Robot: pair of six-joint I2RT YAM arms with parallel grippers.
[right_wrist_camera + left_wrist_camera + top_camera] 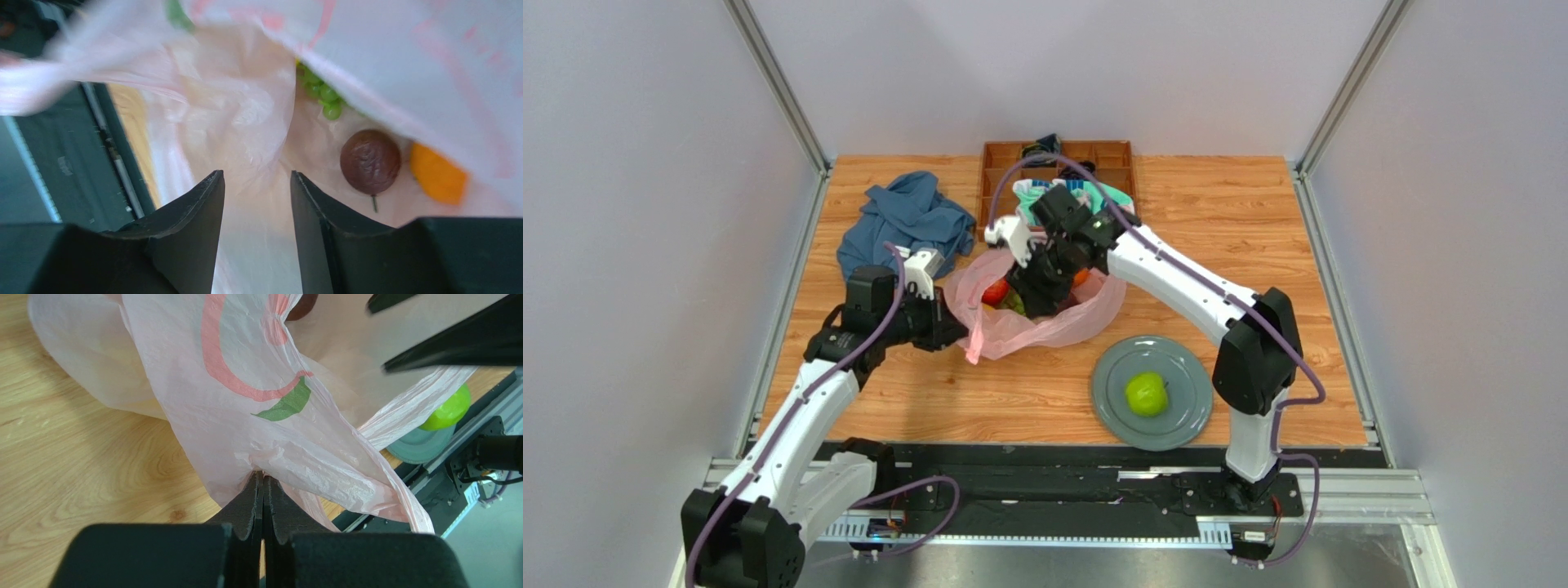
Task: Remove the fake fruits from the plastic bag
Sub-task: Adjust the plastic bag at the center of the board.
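Observation:
The pink plastic bag [1063, 321] lies mid-table. My left gripper [955, 333] is shut on the bag's left edge [270, 447] and holds it up. My right gripper [1036, 294] is open and empty inside the bag's mouth. In the right wrist view, past my gripper [256, 177], lie a dark plum [370, 161], an orange [437, 174] and green grapes [322, 92]. A red fruit [997, 293] shows at the bag's mouth. A green apple [1146, 393] sits on the grey plate [1112, 398].
A blue cloth [906, 221] lies at the back left. A wooden tray [1001, 165] with teal-and-white socks [1032, 192] stands at the back. The black rail [1075, 459] runs along the near edge.

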